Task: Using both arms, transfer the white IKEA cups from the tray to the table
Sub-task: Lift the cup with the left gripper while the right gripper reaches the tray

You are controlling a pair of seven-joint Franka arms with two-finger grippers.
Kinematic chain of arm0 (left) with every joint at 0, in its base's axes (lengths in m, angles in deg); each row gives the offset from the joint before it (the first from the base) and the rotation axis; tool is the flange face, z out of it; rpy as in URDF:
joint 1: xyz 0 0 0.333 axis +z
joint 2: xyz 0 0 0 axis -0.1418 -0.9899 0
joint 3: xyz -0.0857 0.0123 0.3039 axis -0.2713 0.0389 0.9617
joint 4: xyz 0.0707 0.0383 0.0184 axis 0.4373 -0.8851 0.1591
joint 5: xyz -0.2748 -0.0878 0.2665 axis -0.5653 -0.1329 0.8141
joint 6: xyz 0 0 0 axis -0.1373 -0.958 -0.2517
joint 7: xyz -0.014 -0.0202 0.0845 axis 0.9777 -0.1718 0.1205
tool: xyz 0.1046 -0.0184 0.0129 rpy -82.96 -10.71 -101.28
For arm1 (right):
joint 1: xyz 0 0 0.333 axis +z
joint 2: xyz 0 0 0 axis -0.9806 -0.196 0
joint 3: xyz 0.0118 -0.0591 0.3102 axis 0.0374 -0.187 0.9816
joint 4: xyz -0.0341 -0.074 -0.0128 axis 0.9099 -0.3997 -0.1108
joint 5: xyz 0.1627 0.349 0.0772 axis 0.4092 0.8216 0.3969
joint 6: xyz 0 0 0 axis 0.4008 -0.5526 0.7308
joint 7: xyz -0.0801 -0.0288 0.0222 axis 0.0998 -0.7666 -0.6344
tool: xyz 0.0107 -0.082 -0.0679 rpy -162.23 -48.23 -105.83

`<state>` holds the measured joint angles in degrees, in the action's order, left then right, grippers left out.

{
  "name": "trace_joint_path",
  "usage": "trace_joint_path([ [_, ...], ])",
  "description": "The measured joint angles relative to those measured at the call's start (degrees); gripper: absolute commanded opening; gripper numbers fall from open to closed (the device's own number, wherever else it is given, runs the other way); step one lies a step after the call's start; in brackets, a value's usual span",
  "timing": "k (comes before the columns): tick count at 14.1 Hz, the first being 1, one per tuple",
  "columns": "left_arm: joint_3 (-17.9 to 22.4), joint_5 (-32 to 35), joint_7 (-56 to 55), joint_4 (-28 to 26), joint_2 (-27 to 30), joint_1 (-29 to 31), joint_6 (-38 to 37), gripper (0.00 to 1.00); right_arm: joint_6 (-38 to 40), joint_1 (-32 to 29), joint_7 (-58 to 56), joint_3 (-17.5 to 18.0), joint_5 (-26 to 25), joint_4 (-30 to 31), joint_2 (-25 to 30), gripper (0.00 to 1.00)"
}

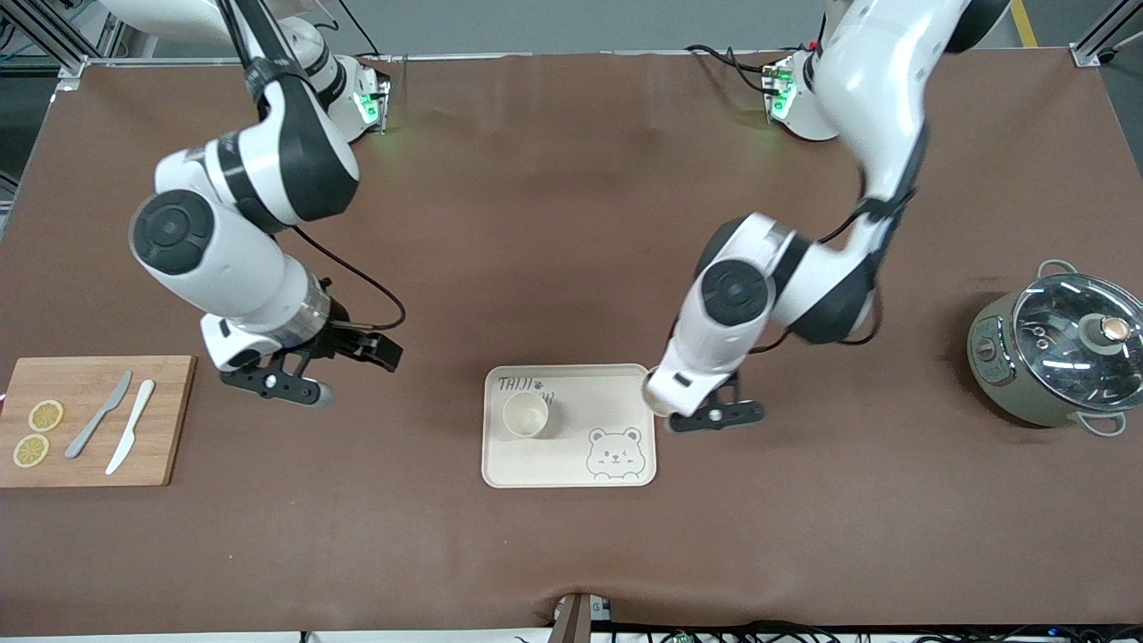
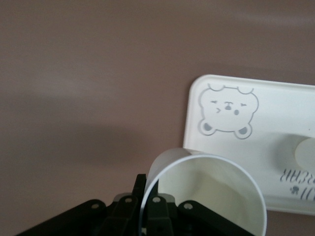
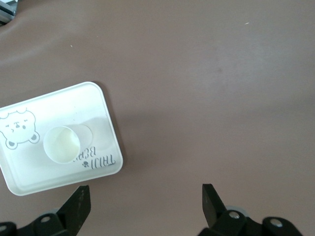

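I'm seeing the left gripper [image 1: 714, 413] clamping the second cup [image 2: 206, 194] by its rim, hanging over the edge of the tray [image 1: 571, 471] at the left arm's end. The first cup [image 1: 525, 415] is standing upright on the tray. The right gripper [image 1: 335, 366] is waiting with fingers spread, over bare table between tray and cutting board [image 1: 170, 420].

We see a brown table [image 1: 554, 223] that carries three things directly. A cream bear tray [image 1: 571, 460] lies in the middle, near the front camera; a wooden cutting board [image 1: 161, 420] lies toward the right arm's end, and a grey-green pot [image 1: 1027, 375] toward the left arm's end.
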<state>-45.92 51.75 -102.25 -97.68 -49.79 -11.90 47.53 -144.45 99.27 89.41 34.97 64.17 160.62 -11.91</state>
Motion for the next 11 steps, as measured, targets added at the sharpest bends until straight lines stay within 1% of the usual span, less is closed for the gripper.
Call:
trace_joint_path([
  [1, 0.0, 0.0, 2.9, -0.3, 3.5, 1.5, -4.8, 0.00, -1.0, 0.8, 1.1, 0.0, 0.0, -0.2, -1.1, 1.00],
  [2, -0.1, 0.0, 5.7, -1.4, 6.7, 3.1, -8.1, 0.00, -1.4, 1.8, 2.1, 0.0, 0.0, -0.7, -2.3, 1.00],
  [3, -0.2, -0.3, 8.6, -3.5, 9.8, 4.9, -9.4, 0.00, -1.5, 2.6, 2.8, 0.0, 0.0, -1.4, -3.5, 1.00],
  [5, -0.3, -4.4, 17.9, -9.8, 15.8, 10.2, -9.0, 0.00, -1.5, 3.6, 3.9, 0.0, 0.0, -2.6, -5.6, 1.00],
  [9, -0.3, -16.1, 44.4, -26.0, 27.9, 25.4, -5.4, 0.00, -1.7, 4.8, 4.2, 0.0, 0.0, -4.6, -9.8, 1.00],
  [11, -0.2, -18.3, 52.9, -33.0, 31.8, 30.4, -2.4, 0.00, -1.9, 5.5, 4.4, 0.0, 0.0, -6.8, -12.8, 1.00],
])
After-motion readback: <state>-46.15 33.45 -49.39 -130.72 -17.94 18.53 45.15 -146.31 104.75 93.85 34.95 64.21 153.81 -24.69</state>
